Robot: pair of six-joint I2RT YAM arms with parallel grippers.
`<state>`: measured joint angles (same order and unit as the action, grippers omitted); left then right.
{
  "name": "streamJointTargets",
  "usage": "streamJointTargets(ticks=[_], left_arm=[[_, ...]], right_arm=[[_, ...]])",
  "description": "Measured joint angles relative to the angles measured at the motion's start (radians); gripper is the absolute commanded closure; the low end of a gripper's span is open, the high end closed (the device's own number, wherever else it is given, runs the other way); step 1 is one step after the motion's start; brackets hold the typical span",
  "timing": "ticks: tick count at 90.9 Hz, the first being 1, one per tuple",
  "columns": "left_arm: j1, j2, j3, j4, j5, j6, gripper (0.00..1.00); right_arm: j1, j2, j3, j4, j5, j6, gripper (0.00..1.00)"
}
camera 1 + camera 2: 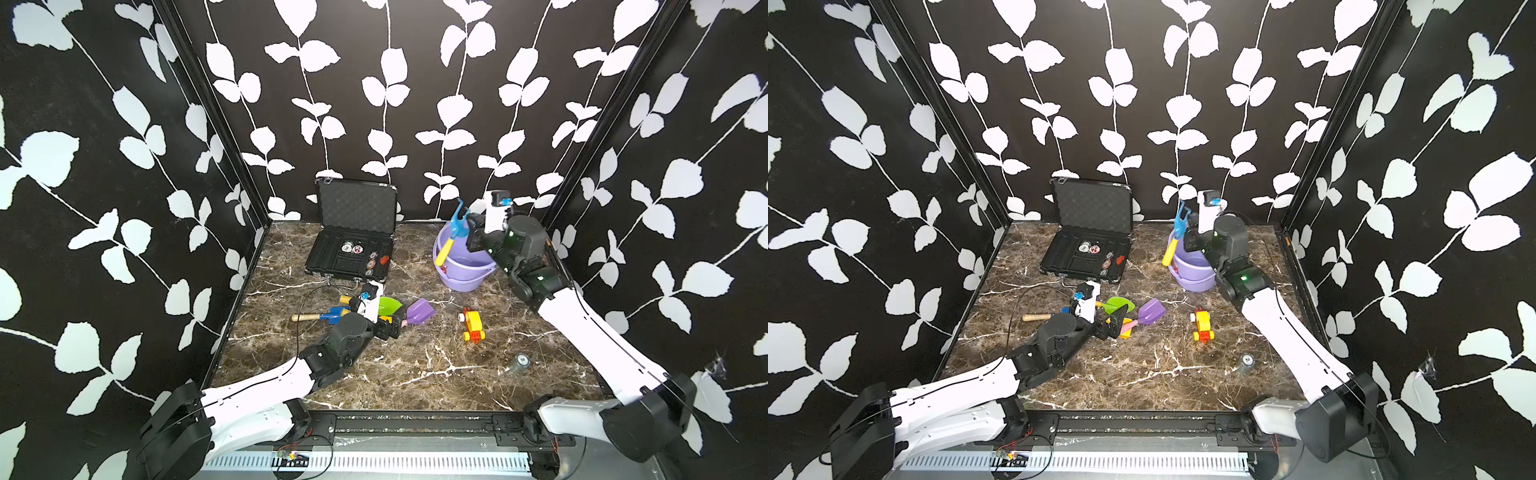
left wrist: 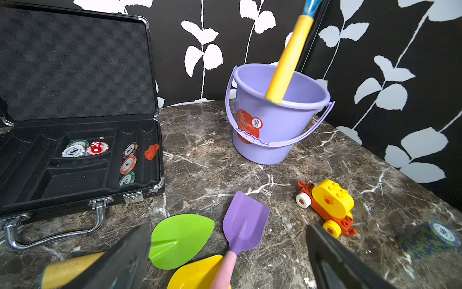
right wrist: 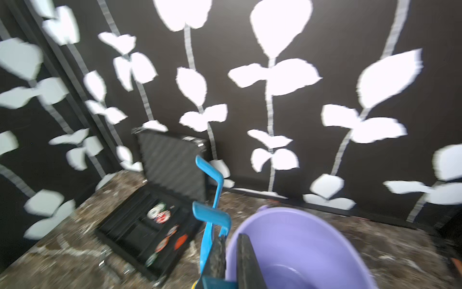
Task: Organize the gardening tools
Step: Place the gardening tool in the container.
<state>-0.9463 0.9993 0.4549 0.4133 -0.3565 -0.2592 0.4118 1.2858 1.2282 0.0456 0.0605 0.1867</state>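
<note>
Left of centre on the marble floor lie a green shovel (image 2: 182, 240), a yellow shovel (image 2: 197, 272) and a purple shovel (image 2: 246, 220) with a pink handle. My left gripper (image 2: 226, 230) hangs open well above them, one finger on each side of the group. A blue shovel (image 1: 332, 316) with a wooden handle lies to their left. My right gripper (image 1: 471, 237) is shut on the blue three-pronged fork (image 1: 457, 224), prongs up. Its yellow handle slants down over the rim of the purple bucket (image 1: 465, 270) at the back right. The wrist view shows the fork (image 3: 210, 220) beside the bucket (image 3: 300, 240).
An open black case (image 1: 353, 266) holding round chips stands at the back, left of the bucket. A yellow-and-red toy vehicle (image 1: 473, 325) sits right of the shovels. A small stack of chips (image 1: 521, 360) lies nearer the front right. A thin black cable (image 1: 300, 316) loops over the left arm.
</note>
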Motion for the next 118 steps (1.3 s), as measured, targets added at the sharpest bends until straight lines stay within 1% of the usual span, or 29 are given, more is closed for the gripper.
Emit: streamJointTargets(ticks=[15,31,73,97,118], left_arm=[[0.000,0.001,0.000,-0.003,-0.013,-0.014,0.01],[0.000,0.005,0.000,-0.005,-0.032,-0.027,0.01],[0.000,0.043,0.001,-0.053,-0.086,-0.033,0.01],[0.002,0.086,0.068,-0.219,-0.152,-0.040,0.01],[0.011,0.100,0.081,-0.291,-0.159,-0.059,0.01]], right_arm=[[-0.076,0.025,0.001,0.030,0.040,-0.003,1.00],[-0.113,0.083,0.001,0.066,0.067,-0.041,1.00],[-0.117,0.219,-0.050,0.165,0.048,-0.170,1.00],[-0.117,0.303,-0.089,0.184,0.045,-0.183,1.00],[-0.117,0.356,-0.111,0.206,0.056,-0.176,1.00]])
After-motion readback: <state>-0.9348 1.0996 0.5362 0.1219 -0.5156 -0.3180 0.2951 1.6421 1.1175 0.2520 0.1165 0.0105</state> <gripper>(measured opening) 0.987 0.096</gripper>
